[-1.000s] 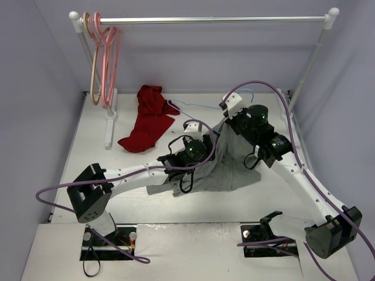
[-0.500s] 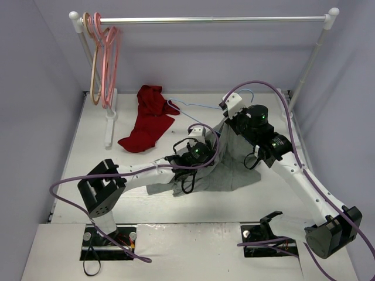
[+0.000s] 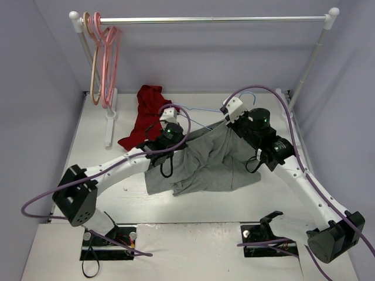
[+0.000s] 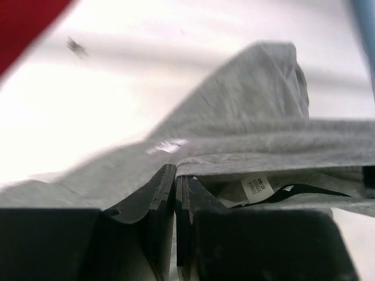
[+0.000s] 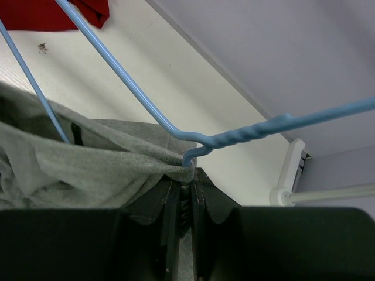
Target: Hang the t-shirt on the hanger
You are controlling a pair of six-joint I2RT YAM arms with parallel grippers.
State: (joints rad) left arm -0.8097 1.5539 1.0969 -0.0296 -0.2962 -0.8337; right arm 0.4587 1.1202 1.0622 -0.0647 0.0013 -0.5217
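Grey t-shirt (image 3: 205, 167): rumpled at centre of white table (image 3: 88, 152), upper edge raised between both grippers. Pale-blue hanger (image 3: 199, 109): just above it, hook toward upper right.
Left gripper (image 4: 175, 175): fingers pressed together on a t-shirt fold.
Right gripper (image 5: 186, 175): clamped on the shirt's edge and the hanger's arm just beside the twisted neck, cloth bunched against it.
Red garment (image 3: 149, 117): upper left of shirt.
Rail (image 3: 211, 19): along lilac back wall (image 3: 193, 58), pink hangers (image 3: 108, 52) at left end.
Left wrist view only: white label (image 4: 256, 189) inside the shirt.
Right wrist view only: one hanger arm passing behind grey cloth.
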